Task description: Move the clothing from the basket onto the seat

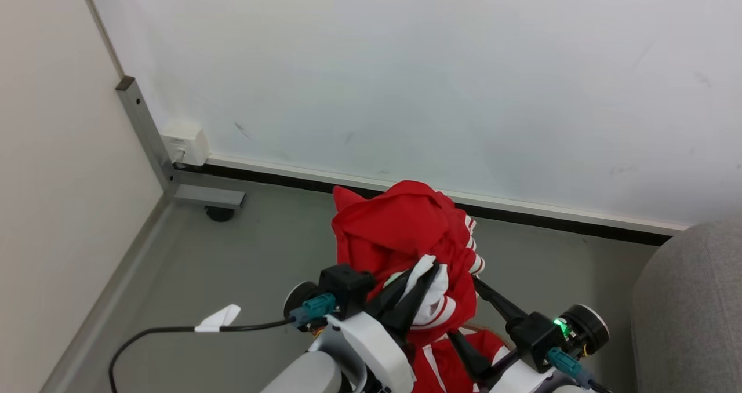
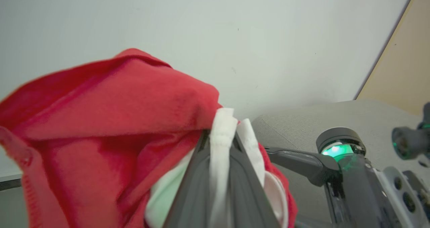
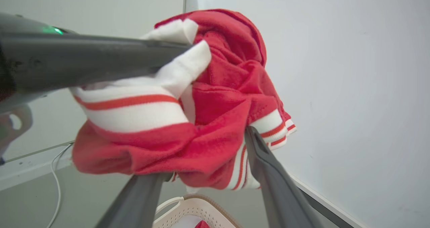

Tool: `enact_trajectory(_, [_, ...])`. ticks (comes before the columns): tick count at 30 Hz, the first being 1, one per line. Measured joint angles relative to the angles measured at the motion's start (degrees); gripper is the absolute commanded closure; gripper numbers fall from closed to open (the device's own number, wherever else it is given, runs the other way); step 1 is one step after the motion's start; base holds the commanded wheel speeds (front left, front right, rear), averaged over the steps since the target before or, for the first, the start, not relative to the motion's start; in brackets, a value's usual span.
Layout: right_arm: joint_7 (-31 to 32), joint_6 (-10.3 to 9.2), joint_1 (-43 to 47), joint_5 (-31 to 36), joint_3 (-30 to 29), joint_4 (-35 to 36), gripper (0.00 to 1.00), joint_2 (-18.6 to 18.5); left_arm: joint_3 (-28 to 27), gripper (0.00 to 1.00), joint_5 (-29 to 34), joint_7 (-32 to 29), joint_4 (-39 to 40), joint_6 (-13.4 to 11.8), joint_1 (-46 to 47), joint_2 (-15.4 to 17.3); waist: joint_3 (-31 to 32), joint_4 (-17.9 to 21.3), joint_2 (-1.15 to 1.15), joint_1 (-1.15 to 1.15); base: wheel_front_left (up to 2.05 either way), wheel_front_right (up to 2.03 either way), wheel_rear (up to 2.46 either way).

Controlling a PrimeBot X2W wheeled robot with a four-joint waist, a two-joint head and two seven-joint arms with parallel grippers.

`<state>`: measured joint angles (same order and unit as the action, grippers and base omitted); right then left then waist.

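The red clothing [image 1: 400,230] with white panels and striped trim hangs bunched in the air above the floor. My left gripper [image 1: 420,277] is shut on a white fold of it, which shows pinched between the fingers [image 2: 201,174] in the left wrist view. My right gripper [image 1: 462,306] is open, its fingers [image 3: 268,174] spread wide on either side of the garment's lower part [image 3: 188,144]. Below them is the cream basket [image 3: 193,209] with its brown rim and a bit of red fabric inside. The grey seat [image 1: 690,306] lies at the right edge.
A white wall [image 1: 435,80] stands close ahead, with a dark baseboard along the grey floor [image 1: 261,248]. A metal post foot with a caster [image 1: 217,199] and a white box [image 1: 185,142] sit in the left corner. A black cable with a white tag [image 1: 217,319] runs from my left gripper's wrist.
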<state>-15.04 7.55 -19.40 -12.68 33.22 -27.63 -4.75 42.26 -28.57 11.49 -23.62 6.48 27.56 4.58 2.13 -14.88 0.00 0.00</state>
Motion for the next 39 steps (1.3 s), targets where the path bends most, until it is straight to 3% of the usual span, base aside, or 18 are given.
enact_trajectory(2, [0.0, 0.01, -0.6, -0.1, 0.0, -0.3, 0.23, 0.0, 0.5, 1.0, -0.2, 0.1, -0.2, 0.1, 0.0, -0.1, 0.0, -0.3, 0.0, 0.0, 0.0, 0.0, 0.0])
enact_trajectory(3, [0.0, 0.01, -0.7, -0.3, 0.0, -0.6, 0.53, 0.0, 0.6, 1.0, -0.3, 0.1, -0.3, 0.1, 0.1, -0.2, -0.1, -0.4, 0.0, 0.0, 0.0, 0.0, 0.0])
enact_trajectory(4, [0.0, 0.0, -0.8, -0.6, 0.0, -1.0, 0.68, 0.0, 0.8, 1.0, -0.3, 0.1, -0.4, 0.1, 0.1, -0.3, -0.1, -0.5, 0.0, 0.0, 0.0, 0.0, 0.0])
enact_trajectory(5, [0.0, 0.0, -1.0, -0.8, 0.1, -1.2, 1.0, -0.1, 0.9, 1.0, -0.3, 0.2, -0.5, 0.1, 0.2, -0.3, -0.1, -0.6, 0.0, 0.0, 0.0, 0.0, 0.0])
enact_trajectory(17, [0.0, 0.0, -1.3, -3.0, 0.4, -0.9, 1.0, -0.9, 1.3, 1.0, -1.4, 1.2, -1.4, 0.0, 0.6, -0.8, 0.0, -1.1, 0.0, 0.0, 0.0, 0.0, 0.0])
enact_trajectory(32, [0.0, 0.01, 0.3, -3.6, -3.4, 3.6, 1.0, -1.7, 0.5, 1.0, -1.9, 2.2, -1.5, -1.0, 0.7, -0.3, -0.8, 1.6, 0.0, 0.0, 0.0, 0.0, 0.0])
enact_trajectory(33, [0.0, 0.01, 0.4, -3.5, -3.9, 3.9, 1.0, -1.7, 0.5, 0.65, -2.2, 2.2, -1.4, -1.0, 0.7, -0.3, -0.9, 2.0, 0.0, 0.0, 0.0, 0.0, 0.0])
enact_trajectory(34, [0.0, 0.01, 0.6, -3.5, -4.5, 4.3, 1.0, -1.9, 0.5, 0.0, -2.3, 2.2, -1.3, -1.0, 0.7, -0.3, -1.0, 2.5, 0.0, 0.0, 0.0, 0.0, 0.0])
enact_trajectory(39, [0.0, 0.01, 0.7, -2.9, -7.1, 6.0, 1.0, -2.5, 0.3, 0.0, -2.8, 2.5, -0.8, -1.0, 0.6, 0.1, -1.6, 5.5, 0.0, 0.0, 0.0, 0.0, 0.0])
